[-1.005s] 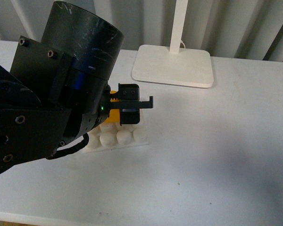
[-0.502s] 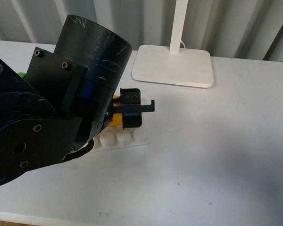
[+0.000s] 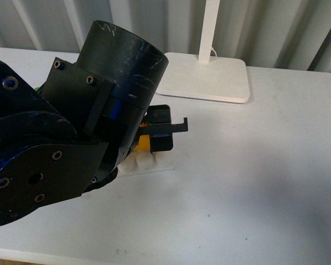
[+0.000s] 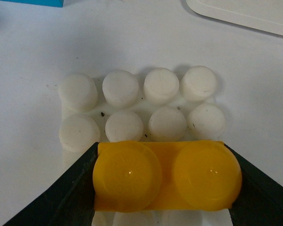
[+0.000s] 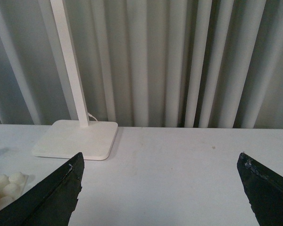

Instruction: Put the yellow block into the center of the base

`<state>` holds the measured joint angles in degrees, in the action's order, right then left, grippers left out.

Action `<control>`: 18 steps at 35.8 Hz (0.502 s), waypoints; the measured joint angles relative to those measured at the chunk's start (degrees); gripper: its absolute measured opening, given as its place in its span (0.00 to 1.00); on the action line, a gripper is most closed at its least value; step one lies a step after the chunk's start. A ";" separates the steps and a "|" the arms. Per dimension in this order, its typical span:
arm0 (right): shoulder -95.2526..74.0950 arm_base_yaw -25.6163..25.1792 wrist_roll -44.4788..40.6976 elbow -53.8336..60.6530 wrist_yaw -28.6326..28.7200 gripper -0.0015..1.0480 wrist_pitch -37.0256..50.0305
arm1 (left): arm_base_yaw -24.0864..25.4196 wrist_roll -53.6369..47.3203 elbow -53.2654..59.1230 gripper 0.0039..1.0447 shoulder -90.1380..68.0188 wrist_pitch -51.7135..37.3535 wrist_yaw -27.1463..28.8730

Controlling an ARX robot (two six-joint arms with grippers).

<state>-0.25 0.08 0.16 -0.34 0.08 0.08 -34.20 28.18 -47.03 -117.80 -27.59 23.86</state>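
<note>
My left gripper (image 4: 165, 188) is shut on the yellow block (image 4: 166, 175), whose two round studs face the left wrist camera. It holds the block over the white studded base (image 4: 141, 106), covering the near studs; two rows of studs show beyond it. In the front view the left arm hides most of the base (image 3: 164, 161), and only a sliver of the yellow block (image 3: 145, 142) shows behind the gripper (image 3: 161, 138). My right gripper (image 5: 160, 188) is open and empty over bare table; the base's corner (image 5: 7, 188) shows at the edge of its view.
A white lamp foot (image 3: 204, 76) with its upright post stands at the back of the table and also shows in the right wrist view (image 5: 76, 139). A blue object's edge (image 4: 33, 2) lies beyond the base. A pleated grey curtain (image 5: 179, 61) closes the back.
My left arm has moved right and slightly forward with the yellow block, covering more of the base in the front view.
</note>
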 joint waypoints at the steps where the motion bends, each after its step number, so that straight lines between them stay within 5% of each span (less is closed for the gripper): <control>1: 0.00 0.02 0.00 0.00 0.00 0.91 0.00 | -0.02 0.13 0.00 0.63 -0.02 0.00 0.02; 18: 0.00 0.02 0.00 0.00 0.00 0.91 0.00 | -1.84 1.11 0.28 0.63 -3.32 -3.17 2.05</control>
<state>-0.25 0.10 0.16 -0.34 0.08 0.08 -36.03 29.30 -46.74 -121.12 -30.76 25.91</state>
